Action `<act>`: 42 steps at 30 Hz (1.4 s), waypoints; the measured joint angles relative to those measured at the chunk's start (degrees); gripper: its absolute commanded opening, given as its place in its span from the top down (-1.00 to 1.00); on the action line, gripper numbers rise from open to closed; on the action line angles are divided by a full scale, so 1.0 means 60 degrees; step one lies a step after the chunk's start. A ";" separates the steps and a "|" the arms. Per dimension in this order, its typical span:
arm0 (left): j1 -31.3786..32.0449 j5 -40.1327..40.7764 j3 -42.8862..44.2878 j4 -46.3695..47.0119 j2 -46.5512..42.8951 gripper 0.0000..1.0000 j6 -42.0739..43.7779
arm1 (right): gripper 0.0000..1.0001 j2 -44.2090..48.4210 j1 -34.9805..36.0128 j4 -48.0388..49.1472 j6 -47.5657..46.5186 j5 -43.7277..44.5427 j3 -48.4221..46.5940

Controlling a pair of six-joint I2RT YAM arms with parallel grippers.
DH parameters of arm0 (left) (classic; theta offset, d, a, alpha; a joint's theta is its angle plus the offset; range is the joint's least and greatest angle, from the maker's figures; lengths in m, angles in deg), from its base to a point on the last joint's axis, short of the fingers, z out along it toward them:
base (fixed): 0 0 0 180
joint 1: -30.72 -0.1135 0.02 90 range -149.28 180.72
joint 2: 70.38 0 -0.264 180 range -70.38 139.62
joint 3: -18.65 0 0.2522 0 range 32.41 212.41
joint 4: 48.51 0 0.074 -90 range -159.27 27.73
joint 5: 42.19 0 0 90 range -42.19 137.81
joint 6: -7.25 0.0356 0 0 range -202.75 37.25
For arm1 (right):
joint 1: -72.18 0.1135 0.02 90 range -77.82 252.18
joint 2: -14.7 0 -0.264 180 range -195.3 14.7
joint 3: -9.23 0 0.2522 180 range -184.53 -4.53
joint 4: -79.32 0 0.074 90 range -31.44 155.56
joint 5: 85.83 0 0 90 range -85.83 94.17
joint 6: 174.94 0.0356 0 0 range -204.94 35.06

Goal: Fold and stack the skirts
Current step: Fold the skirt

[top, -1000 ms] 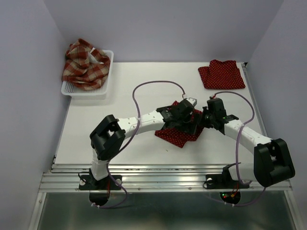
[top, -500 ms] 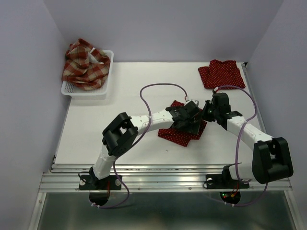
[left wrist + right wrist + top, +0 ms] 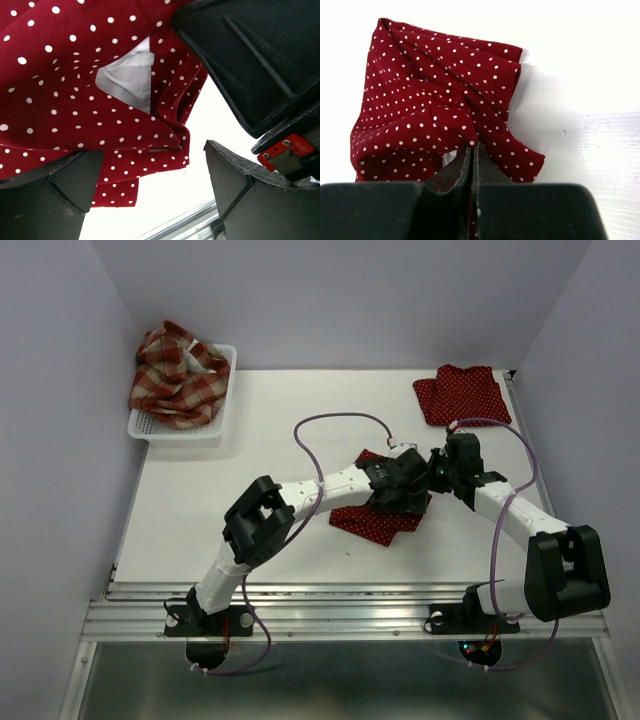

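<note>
Counted 3 skirts: 2 dark red w/ small white dots, 1 red-and-cream plaid; also 1 white mesh basket (image 3: 186, 432), 2 arms, 2 purple cables. The middle dotted skirt (image 3: 372, 524) lay crumpled near the centre of the white surface (image 3: 240, 470), a bit right of mid. Both wrists crowded over its far-right part, so from above a good part of it was hidden and I couldn't make out the fingertips there. The right-wrist cam sorted that: the right jaws were pressed together, pinching a puckered fold at the skirt edge nearest that cam, cloth bunching toward the tips. The left jaws stood wide apart, one finger (image 3: 55, 195) over the cloth, the other beside its edge over bare surface, nothing clamped btw them. The right wrist housing (image 3: 250, 65), black, filled the top right of that view and cut off the rest. A pale patch (image 3: 127, 80) showed amid the folds: lining or bare surface thru a gap, couldn't tell. The far dotted skirt (image 3: 462, 395) sat flat and folded at the far-right corner of the surface, close behind the right wrist. The plaid skirt (image 3: 178, 375) was heaped in the basket at the far-left corner, spilling over the rim and hiding most of the inside.
</note>
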State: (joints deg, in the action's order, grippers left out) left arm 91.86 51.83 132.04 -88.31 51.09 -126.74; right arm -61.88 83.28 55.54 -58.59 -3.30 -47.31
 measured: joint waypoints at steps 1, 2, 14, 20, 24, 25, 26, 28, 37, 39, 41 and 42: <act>0.0040 0.0102 0.0164 -0.0149 0.0095 -0.74 -0.0073 | 0.99 0.0000 -0.0036 0.0004 0.0000 0.0007 0.0000; 0.0076 0.0186 0.0350 -0.0295 0.0189 -0.65 -0.0138 | 0.99 0.0000 -0.0080 0.0007 0.0000 0.0007 0.0000; 0.0204 0.1570 0.0372 -0.1144 0.0608 -0.10 -0.0448 | 0.99 0.0000 -0.0171 0.0022 -0.0015 -0.0492 -0.0138; 0.0058 0.1672 -0.0106 -0.0969 0.0608 -0.10 -0.0357 | 0.99 -0.0051 -0.0357 0.0025 -0.0044 -0.0758 -0.0375; -0.0018 0.1534 -0.0871 -0.0237 0.0350 -0.06 -0.0142 | 0.95 -0.0066 -0.0586 -0.0036 -0.0153 -0.0852 -0.0444; -0.0069 0.1351 -0.1381 0.0186 0.0062 -0.06 -0.0036 | 0.93 -0.0073 -0.0637 -0.0073 -0.0197 -0.0867 -0.0495; -0.0113 0.1268 -0.1738 0.0481 -0.0146 -0.06 0.0029 | 0.93 -0.0091 -0.0699 -0.0117 -0.0270 -0.0871 -0.0601; -0.0211 0.1107 -0.2535 0.1078 -0.0597 -0.06 0.0157 | 0.93 -0.0284 -0.0732 -0.0189 -0.0637 -0.0856 -0.0925; -0.0459 0.0579 -0.5166 0.2867 -0.2229 -0.05 0.0841 | 0.64 -0.1840 -0.0718 -0.0780 -0.0954 0.0426 -0.1749; -0.0463 0.0506 -0.5329 0.3067 -0.2313 -0.04 0.0911 | 0.51 -0.2353 -0.0729 -0.1118 -0.0831 0.1282 -0.1945; -0.0463 0.0430 -0.5482 0.3177 -0.2412 -0.04 0.0954 | -0.22 -0.2732 -0.0750 -0.1435 -0.0776 0.1956 -0.2240; -0.0459 0.0401 -0.5541 0.3184 -0.2455 -0.04 0.0980 | -0.23 -0.2809 -0.0798 -0.1512 -0.0812 0.2062 -0.2353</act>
State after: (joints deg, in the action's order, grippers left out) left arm 89.11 54.23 98.80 -69.21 36.36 -120.86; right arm -78.73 78.49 46.47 -63.47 9.07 -61.43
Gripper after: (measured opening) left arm 0.523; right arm 0.491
